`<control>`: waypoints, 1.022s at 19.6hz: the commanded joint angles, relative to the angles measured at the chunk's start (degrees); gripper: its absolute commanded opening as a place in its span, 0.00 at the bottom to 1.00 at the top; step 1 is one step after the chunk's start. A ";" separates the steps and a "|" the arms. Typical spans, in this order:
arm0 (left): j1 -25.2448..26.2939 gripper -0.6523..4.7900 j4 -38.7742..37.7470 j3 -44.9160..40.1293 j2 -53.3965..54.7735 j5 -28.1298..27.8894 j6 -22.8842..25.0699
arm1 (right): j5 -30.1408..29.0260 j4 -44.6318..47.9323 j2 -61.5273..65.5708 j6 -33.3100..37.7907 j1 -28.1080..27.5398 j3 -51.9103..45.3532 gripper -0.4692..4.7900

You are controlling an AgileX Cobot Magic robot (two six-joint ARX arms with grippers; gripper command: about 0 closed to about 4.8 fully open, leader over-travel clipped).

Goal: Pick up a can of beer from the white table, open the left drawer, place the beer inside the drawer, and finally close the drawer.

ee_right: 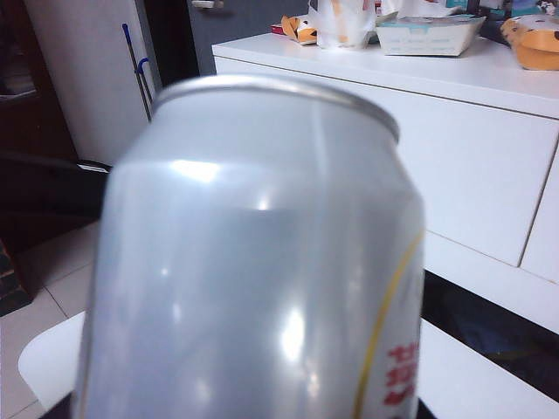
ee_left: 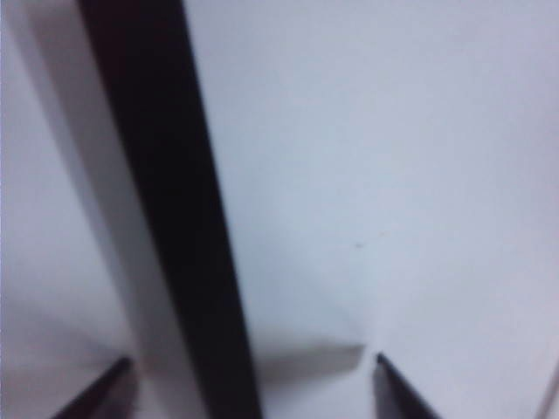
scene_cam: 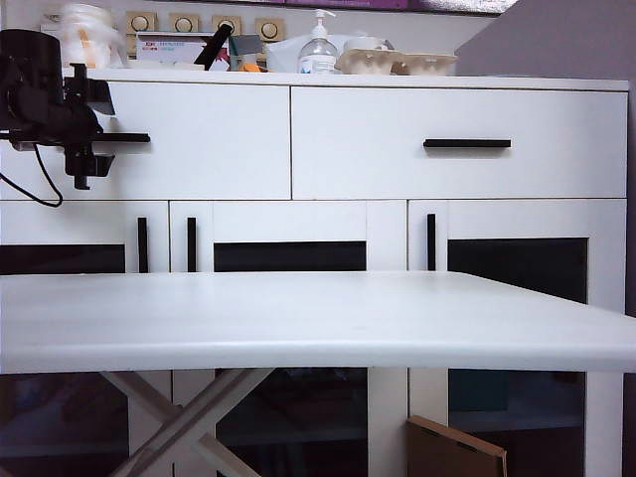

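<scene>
I count two drawer fronts, two horizontal black bar handles, three vertical black door handles, one can and one table.

Left gripper (scene_cam: pixel 81 169) sits at the far left of the exterior view, up against the left drawer (scene_cam: pixel 199 139), a flat, smooth white panel. Its black bar handle (scene_cam: pixel 127 138) sticks out just beside the gripper body. In the left wrist view the same handle (ee_left: pixel 166 209) runs as a straight matte black strip between the two dark fingertips (ee_left: pixel 98 394), which stand apart on either side of it. I see a gap at the tips, so the jaws are not yet clamped on the bar. The drawer looks shut, flush with its neighbour.

Right gripper: not seen in the exterior view. In the right wrist view the can of beer (ee_right: pixel 253 262) fills the frame right in front of the camera, a shiny silver cylinder with a rounded shoulder, raised rim, a thin yellow line and red print. The fingers themselves are hidden; I cannot tell how the jaws stand.

The white table (scene_cam: pixel 298 328) is smooth with a thick rounded edge, below the left gripper.
</scene>
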 commanded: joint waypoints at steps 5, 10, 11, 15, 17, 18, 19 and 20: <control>0.11 0.11 0.48 0.81 0.63 -0.24 2.91 | 0.04 4.00 -0.48 0.02 0.07 0.59 0.46; 0.15 0.11 0.44 0.79 0.61 4.20 5.42 | 0.07 4.02 -0.48 0.00 0.02 0.59 0.46; 0.15 0.11 0.48 0.79 0.61 4.70 5.40 | 0.07 4.02 -0.48 0.00 0.02 0.59 0.46; 0.15 0.11 2.27 0.74 -0.02 4.68 5.44 | 0.09 4.07 -0.48 -1.11 0.02 0.59 0.46; 0.17 0.11 4.61 0.74 0.02 4.44 5.42 | 0.07 4.04 -0.48 -1.09 0.02 0.59 0.46; 0.22 0.11 4.79 0.72 0.02 4.52 5.46 | 0.09 4.04 -0.48 -1.09 0.02 0.59 0.46; 0.28 0.11 5.49 0.48 0.02 4.83 5.46 | 0.09 4.04 -0.48 -1.09 0.02 0.59 0.46; 0.26 0.11 10.12 -1.64 -0.02 4.46 5.35 | 0.07 4.04 -0.48 -1.09 0.02 0.59 0.46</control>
